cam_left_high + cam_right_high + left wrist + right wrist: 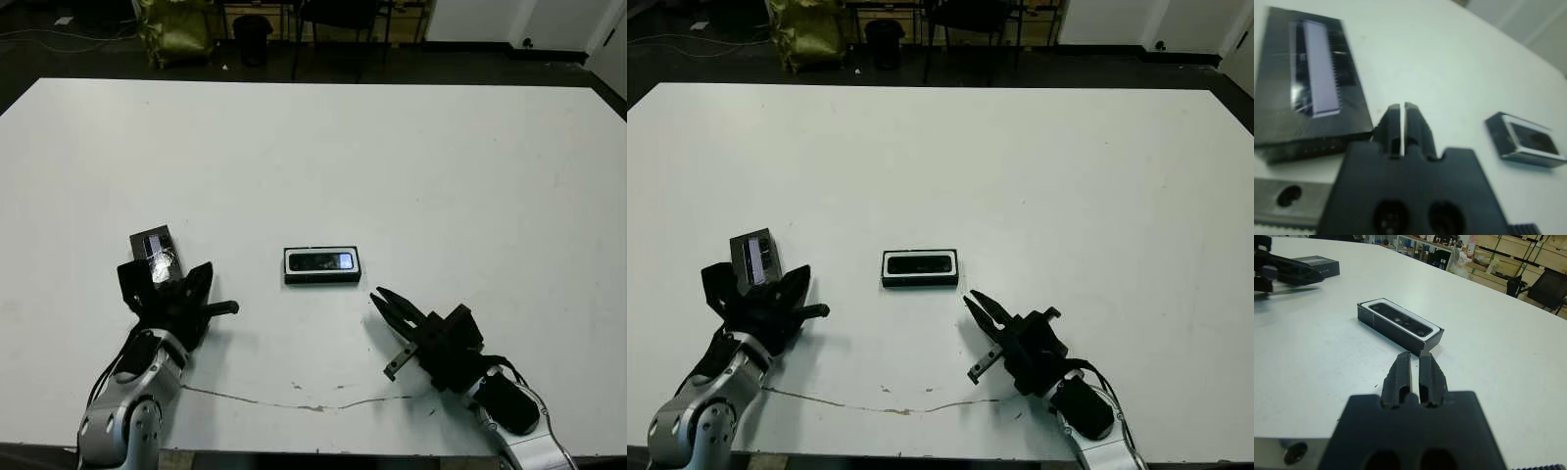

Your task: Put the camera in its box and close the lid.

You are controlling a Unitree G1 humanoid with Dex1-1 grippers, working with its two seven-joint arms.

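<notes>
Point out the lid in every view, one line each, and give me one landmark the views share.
Left eye view: the lid lies at the left, just beyond the left gripper.
Right eye view: lid at far left, same spot.
Left wrist view: lid fills the upper left, grey strip showing.
Right wrist view: lid small at the top left, beyond the left gripper.
Shared landmark: the box with the camera inside, mid-table.

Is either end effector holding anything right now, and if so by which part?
Nothing is held. Both the left end effector and the right end effector are shut on nothing; the lid lies free on the table.
</notes>
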